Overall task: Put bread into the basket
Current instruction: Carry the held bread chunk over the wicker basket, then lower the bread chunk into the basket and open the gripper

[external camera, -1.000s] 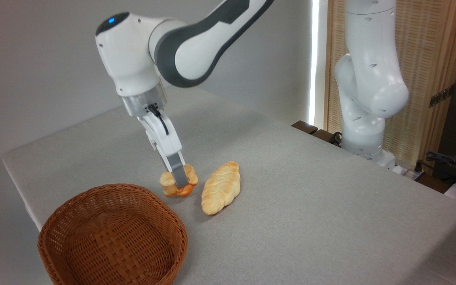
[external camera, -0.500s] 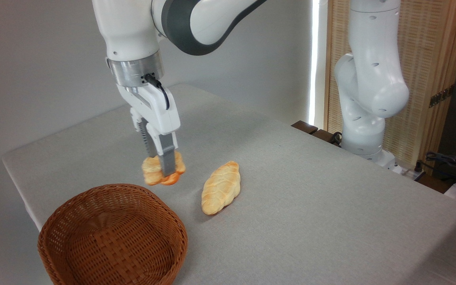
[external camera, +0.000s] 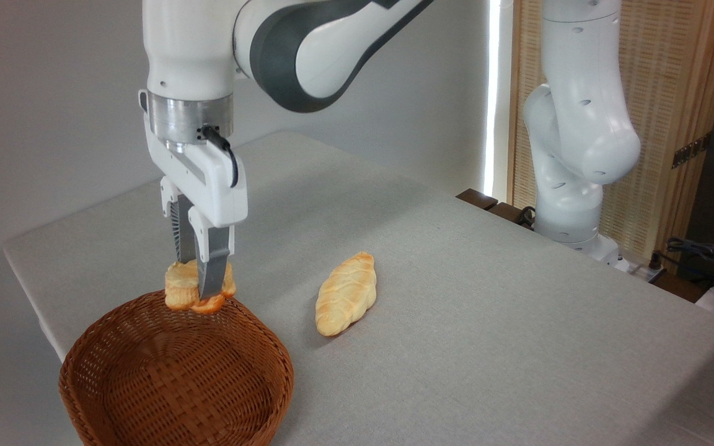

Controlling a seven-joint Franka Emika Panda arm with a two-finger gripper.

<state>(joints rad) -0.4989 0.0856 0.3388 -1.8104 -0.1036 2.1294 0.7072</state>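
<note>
No readable text, labels or numbers anywhere.

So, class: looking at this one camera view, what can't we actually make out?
- Bread: its middle is hidden behind the gripper finger.
- Basket: its near rim is cut off by the bottom edge.
- Whether the bread clears the basket's far rim: one view can't settle it.

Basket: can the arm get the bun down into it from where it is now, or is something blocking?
Probably yes. The gripper holds the bread in the air at the basket's far rim, and the basket is open-topped with nothing inside. The braided loaf lies well off to the right.
</note>
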